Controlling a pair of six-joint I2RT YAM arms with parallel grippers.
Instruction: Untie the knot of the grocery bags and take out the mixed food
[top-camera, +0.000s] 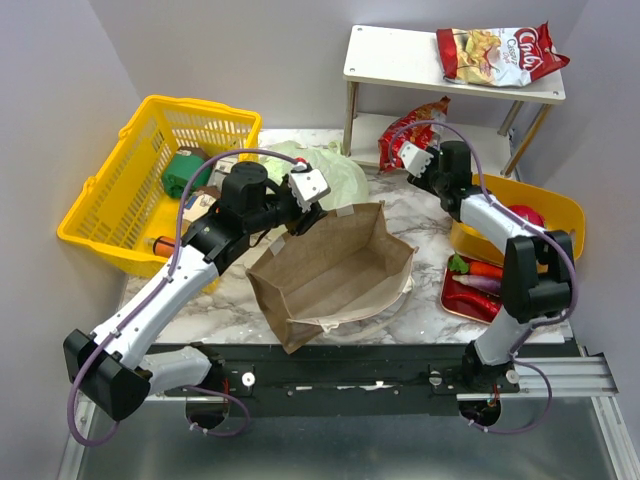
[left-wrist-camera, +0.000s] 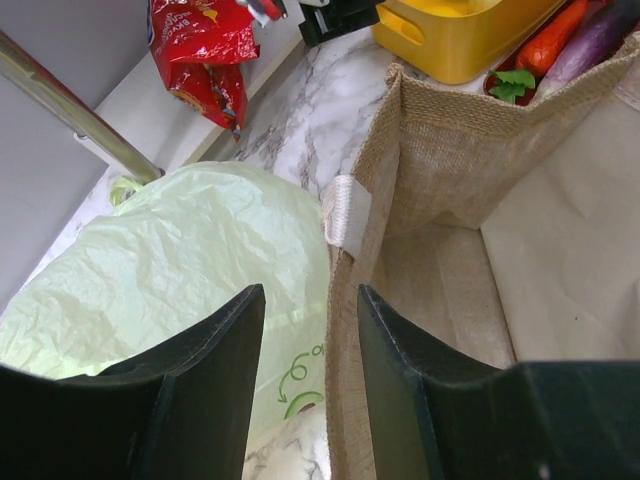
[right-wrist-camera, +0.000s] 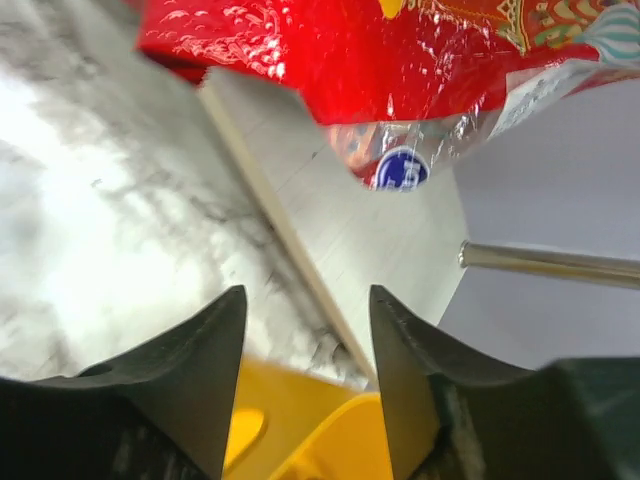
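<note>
The brown paper bag (top-camera: 335, 270) stands open at the table's middle; it also shows in the left wrist view (left-wrist-camera: 440, 190). The pale green plastic bag (top-camera: 335, 170) lies crumpled just behind it, and fills the left of the left wrist view (left-wrist-camera: 190, 260). Its knot shows. My left gripper (top-camera: 330, 200) (left-wrist-camera: 310, 295) is open, its jaws astride the paper bag's rim. My right gripper (top-camera: 418, 165) (right-wrist-camera: 305, 300) is open and empty, just short of a red snack packet (top-camera: 412, 130) (right-wrist-camera: 350, 50) on the low shelf.
A yellow bin (top-camera: 540, 200) holds a dragon fruit (top-camera: 525, 215). A red tray (top-camera: 452, 300) carries a carrot (top-camera: 485, 268), an eggplant and a chili. A yellow mesh basket (top-camera: 110, 200) with a green can (top-camera: 185, 170) stands at the left. A chips bag (top-camera: 500, 52) lies on the white shelf (top-camera: 400, 55).
</note>
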